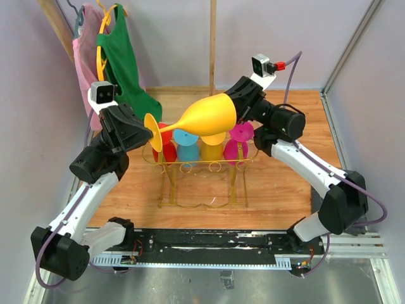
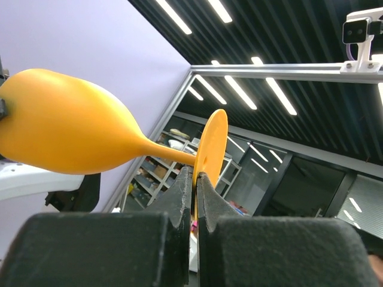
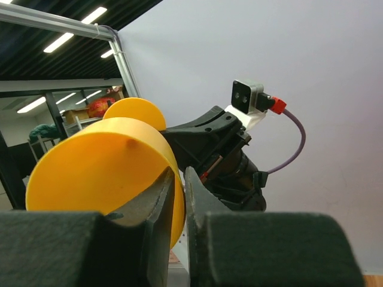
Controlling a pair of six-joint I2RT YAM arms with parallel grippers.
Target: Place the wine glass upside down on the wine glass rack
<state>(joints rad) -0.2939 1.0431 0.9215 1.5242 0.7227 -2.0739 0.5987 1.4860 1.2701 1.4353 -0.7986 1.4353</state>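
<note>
A yellow wine glass (image 1: 209, 117) lies on its side in the air above the gold wire wine glass rack (image 1: 196, 166). My left gripper (image 1: 152, 134) is shut on the glass's round foot; in the left wrist view the thin disc (image 2: 210, 149) sits pinched between the black fingers of that gripper (image 2: 195, 174), and the bowl (image 2: 66, 131) extends left. My right gripper (image 1: 237, 111) holds the bowl's rim. In the right wrist view one finger (image 3: 157, 203) of that gripper (image 3: 178, 176) is inside the bowl (image 3: 96, 161) and the other is outside, close against the wall.
Red (image 1: 166, 142), blue (image 1: 185, 144), yellow (image 1: 213, 147) and magenta (image 1: 237, 139) glasses hang upside down in the rack. A green garment (image 1: 123, 63) and a pink one (image 1: 85, 50) hang at the back left. A wooden post (image 1: 212, 44) stands behind.
</note>
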